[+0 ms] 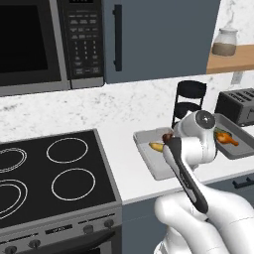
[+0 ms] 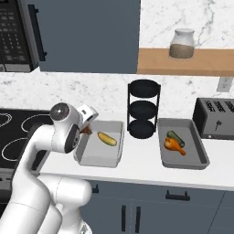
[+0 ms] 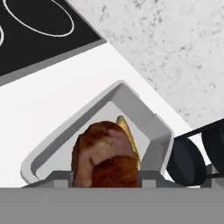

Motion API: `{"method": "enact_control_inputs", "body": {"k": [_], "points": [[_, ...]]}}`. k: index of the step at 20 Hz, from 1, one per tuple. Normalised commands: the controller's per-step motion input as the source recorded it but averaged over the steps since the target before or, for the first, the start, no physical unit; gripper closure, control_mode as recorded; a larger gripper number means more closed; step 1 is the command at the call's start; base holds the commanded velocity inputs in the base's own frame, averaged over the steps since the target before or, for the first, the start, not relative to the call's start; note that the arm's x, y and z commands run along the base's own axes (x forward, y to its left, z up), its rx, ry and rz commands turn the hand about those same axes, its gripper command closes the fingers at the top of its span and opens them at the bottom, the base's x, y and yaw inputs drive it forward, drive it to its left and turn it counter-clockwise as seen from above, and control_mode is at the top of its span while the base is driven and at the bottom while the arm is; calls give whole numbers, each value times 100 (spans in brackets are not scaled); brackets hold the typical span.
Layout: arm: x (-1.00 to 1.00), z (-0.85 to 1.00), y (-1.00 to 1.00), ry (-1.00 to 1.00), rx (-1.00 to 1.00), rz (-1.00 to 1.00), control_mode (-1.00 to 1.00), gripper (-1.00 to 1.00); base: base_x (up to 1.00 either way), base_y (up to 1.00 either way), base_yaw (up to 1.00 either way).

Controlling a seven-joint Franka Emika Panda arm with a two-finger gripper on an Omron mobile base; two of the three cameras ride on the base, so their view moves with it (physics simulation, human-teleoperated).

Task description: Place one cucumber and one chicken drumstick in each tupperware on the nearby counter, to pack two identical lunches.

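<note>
My pincer (image 2: 85, 129) is closed on a browned chicken drumstick (image 3: 105, 155), poised over the near-left corner of the shallow grey rectangular tupperware (image 2: 117, 157) on the plain white desk (image 2: 137, 171). Straight beneath and a little beyond lies the yellowish cucumber (image 2: 107, 139), its long axis slanting across the tray floor. I judge the drop should go down on the bare floor beside it. The other grey tray (image 2: 201, 157), past the black tiered rack (image 2: 143, 109), already holds its pair.

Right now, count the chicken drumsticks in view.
2. One drumstick lies in the right tupperware beside a green cucumber; the other drumstick is held in the gripper over the left tupperware.
</note>
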Motion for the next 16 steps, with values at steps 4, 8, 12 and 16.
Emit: {"method": "enact_control_inputs", "body": {"k": [4, 8, 12, 16], "points": [[5, -41, -10, 4, 0, 0, -100, 100, 0, 0, 0], [25, -29, 0, 11, 0, 0, -100, 100, 0, 0, 0], [19, -37, -1, 6, 0, 0, -100, 100, 0, 0, 0], [22, -31, 0, 4, 0, 0, -100, 100, 0, 0, 0]]}}
